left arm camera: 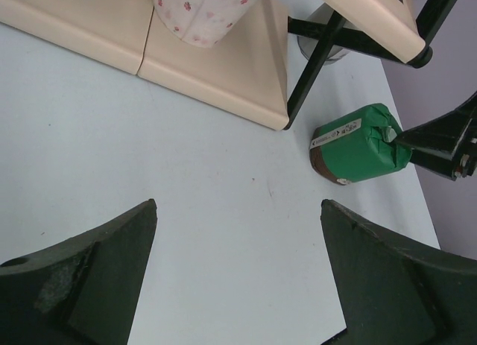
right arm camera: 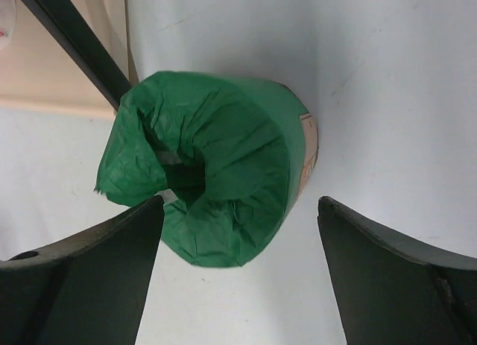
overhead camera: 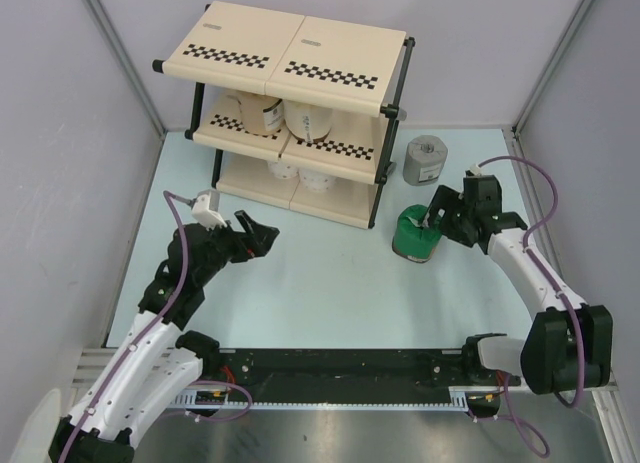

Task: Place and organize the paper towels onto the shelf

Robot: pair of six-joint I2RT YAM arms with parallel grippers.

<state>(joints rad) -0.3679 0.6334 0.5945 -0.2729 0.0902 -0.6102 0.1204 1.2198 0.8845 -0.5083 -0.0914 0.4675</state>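
Green crinkled wrap covers one fat roll, the green roll [right arm camera: 209, 166]. The wrap is tucked into its centre hole in creased folds, w/ a tan label [right arm camera: 308, 147] on its side. It sits on the pale, smooth surface [overhead camera: 330, 293], just off the front right black tube post [right arm camera: 74, 47] of the shelf [overhead camera: 300, 48].

Around its near edge the right gripper [right arm camera: 240, 199] is spread wide, w/ dark matte fingers [right arm camera: 82, 278] either side. One finger looks right at the wrap; the other stands apart, w/ surface showing in the gap. Whether there's contact I can't tell, and nothing is clamped.

The shelf has three tiers of smooth beige plastic panels, w/ black-and-white chequered strips along the front edges.
- **Mid tier:** a tan roll [overhead camera: 258, 113] and a white roll [overhead camera: 312, 120] side by side.
- **Bottom tier:** two pale rolls [overhead camera: 322, 178]. In the left wrist view one of them is a pink-print roll [left arm camera: 205, 13].

A grey roll [overhead camera: 426, 160] stands upright on the surface just right of the shelf, behind the green roll and apart from it.

In front of the bottom tier the left gripper [left arm camera: 238, 203] hangs open over the surface. It holds nothing and is well apart from the green roll.

There's a wide stretch of surface btwn both arms and the shelf front. It's tighter at the post beside the green roll, and at the enclosure wall [overhead camera: 590, 133] on the right.
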